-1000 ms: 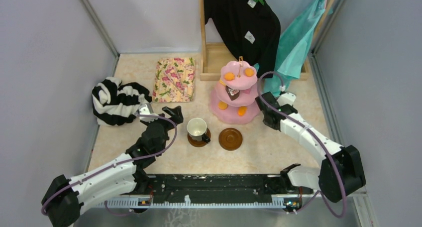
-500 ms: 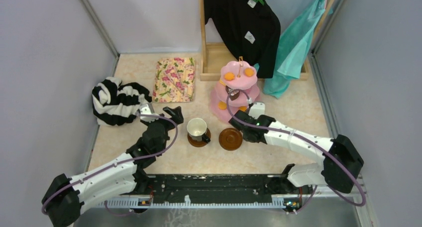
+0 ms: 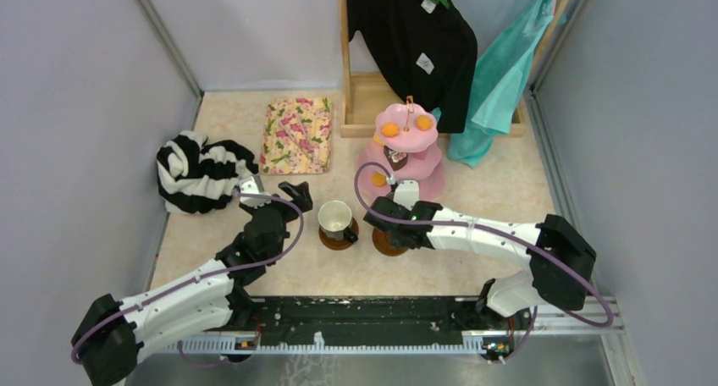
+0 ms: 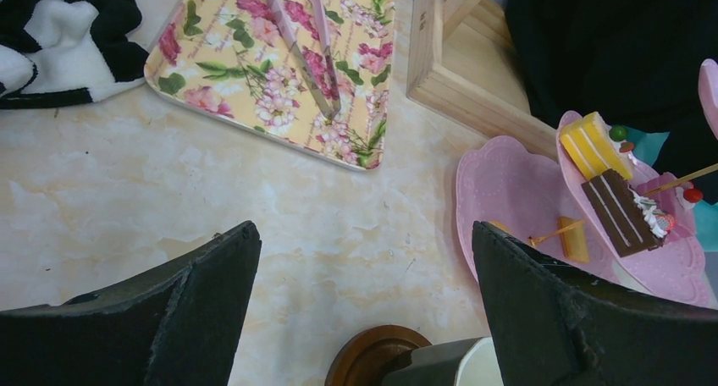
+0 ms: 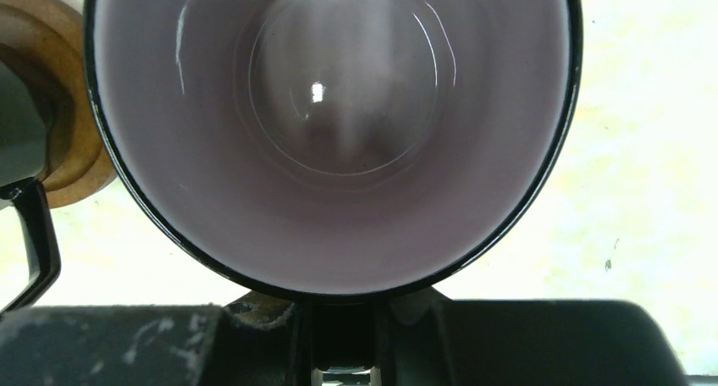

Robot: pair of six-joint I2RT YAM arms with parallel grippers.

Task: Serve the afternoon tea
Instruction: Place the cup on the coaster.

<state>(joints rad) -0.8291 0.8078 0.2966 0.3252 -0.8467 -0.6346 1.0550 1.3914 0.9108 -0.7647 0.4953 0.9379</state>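
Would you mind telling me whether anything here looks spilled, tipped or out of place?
Nothing is spilled or tipped. The cream mug stands upright on its saucer and the cake stand is upright. Only the striped garment, crumpled in a heap at the left, looks out of place.

lilac mug (image 5: 330,149): fills the right wrist view; rim cut by the top edge, outer wall and base unseen. From above it is wholly hidden under the right gripper (image 3: 385,219).
grip: right gripper clamps the mug's near side; the exact part pinched is hidden below the rim.
second saucer (image 3: 381,247): mostly under the right arm (image 3: 474,232); whether the mug touches it cannot be told.
cream mug (image 4: 464,365): only part of its rim, inside and dark outer wall, cut by the left wrist view's bottom edge.
first saucer (image 4: 372,356): likewise cut.
cake stand (image 4: 508,183): right side cut off; top tier a sliver.
pastries (image 3: 378,179): middle tier, a yellow cake slice and a chocolate one clear in the left wrist view.
striped garment (image 4: 51,30): cut at the far-left corner.
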